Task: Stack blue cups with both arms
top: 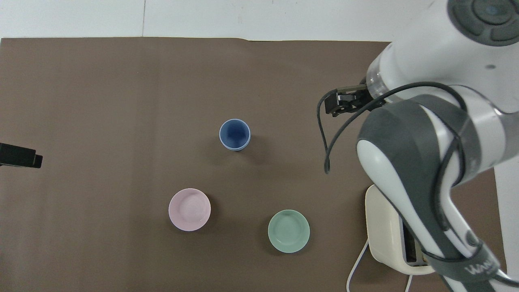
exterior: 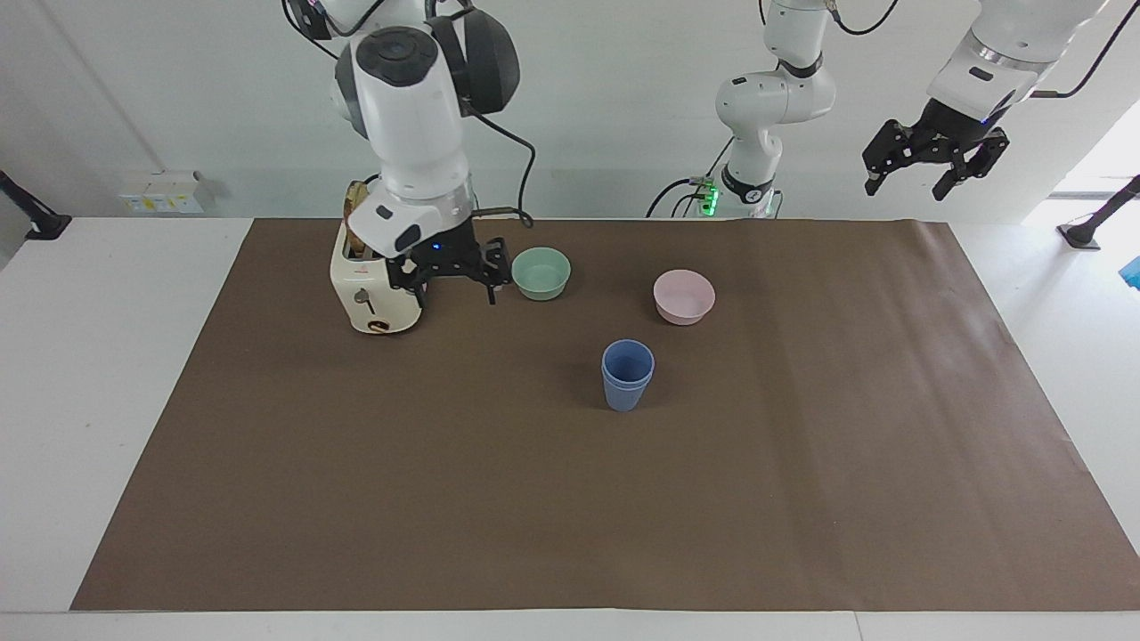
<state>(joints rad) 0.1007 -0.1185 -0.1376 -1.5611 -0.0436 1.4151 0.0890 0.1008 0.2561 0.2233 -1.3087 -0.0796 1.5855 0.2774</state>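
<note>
The two blue cups (exterior: 627, 374) stand nested one inside the other, upright, in the middle of the brown mat; they also show in the overhead view (top: 234, 134). My right gripper (exterior: 452, 274) is open and empty, raised over the mat between the toaster and the green bowl, well apart from the cups; part of it shows in the overhead view (top: 344, 102). My left gripper (exterior: 935, 162) is open and empty, held high over the left arm's end of the table, where that arm waits; only its tip shows in the overhead view (top: 20, 155).
A cream toaster (exterior: 377, 283) with a slice of toast stands at the right arm's end. A green bowl (exterior: 541, 272) and a pink bowl (exterior: 683, 296) sit nearer to the robots than the cups. The brown mat (exterior: 802, 463) covers most of the white table.
</note>
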